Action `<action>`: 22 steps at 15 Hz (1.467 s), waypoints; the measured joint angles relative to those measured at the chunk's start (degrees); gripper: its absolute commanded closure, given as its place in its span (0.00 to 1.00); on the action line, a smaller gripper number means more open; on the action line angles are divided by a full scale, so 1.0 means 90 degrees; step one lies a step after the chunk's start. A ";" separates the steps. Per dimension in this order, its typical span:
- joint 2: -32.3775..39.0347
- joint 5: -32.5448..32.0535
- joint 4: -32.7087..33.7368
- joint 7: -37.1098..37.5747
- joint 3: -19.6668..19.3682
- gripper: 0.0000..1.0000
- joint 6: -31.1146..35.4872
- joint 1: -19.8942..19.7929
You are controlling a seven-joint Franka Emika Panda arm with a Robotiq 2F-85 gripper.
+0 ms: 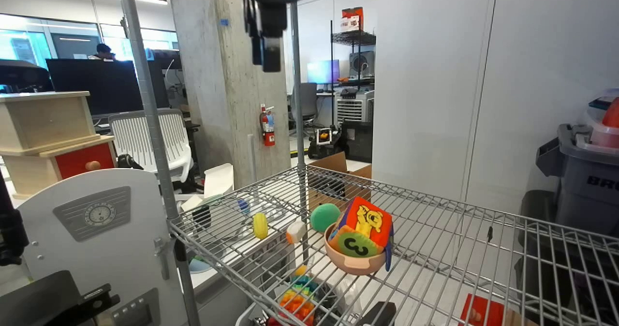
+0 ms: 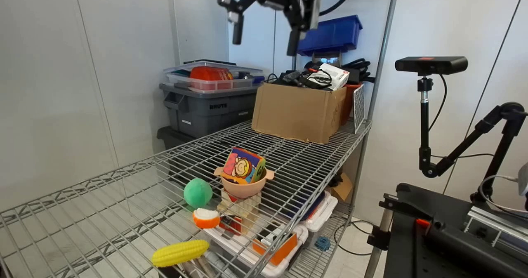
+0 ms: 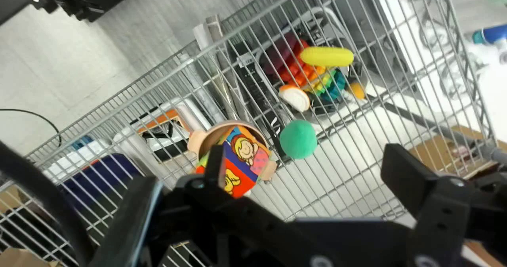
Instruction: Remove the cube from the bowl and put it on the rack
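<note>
The cube [image 1: 370, 219] is a soft block with red, orange, blue and green faces and cartoon pictures. It sits tilted in the tan bowl [image 1: 355, 265], sticking above the rim, in both exterior views [image 2: 242, 166]. The bowl [image 2: 244, 189] stands on the wire shelf of the silver rack [image 1: 449, 248]. My gripper [image 2: 265, 38] is open and empty, high above the shelf; it also shows in an exterior view [image 1: 264, 61]. In the wrist view the jaws [image 3: 304, 156] are wide apart, and the left finger covers part of the cube [image 3: 247, 152]. The bowl's lower part is hidden there.
A green ball [image 2: 198, 192], an orange-and-white toy piece [image 2: 206, 218] and a yellow corn toy [image 2: 180, 253] lie on the shelf near the bowl. A cardboard box [image 2: 293, 113] stands at the shelf's far end. Upright poles [image 1: 151, 118] rise at the rack's corners.
</note>
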 measured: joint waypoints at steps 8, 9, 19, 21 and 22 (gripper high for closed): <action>0.3004 0.0077 0.2578 0.1771 -0.0654 0.00 0.1117 0.0086; 0.3286 0.0076 0.2869 0.1974 -0.0736 0.00 0.1107 0.0104; 0.5218 0.0061 0.5050 0.3774 -0.1045 0.00 -0.0896 0.0217; 0.5516 0.0061 0.5395 0.4055 -0.1045 0.00 -0.1297 0.0216; 0.5653 0.0060 0.5547 0.4215 -0.1049 0.00 -0.1494 0.0217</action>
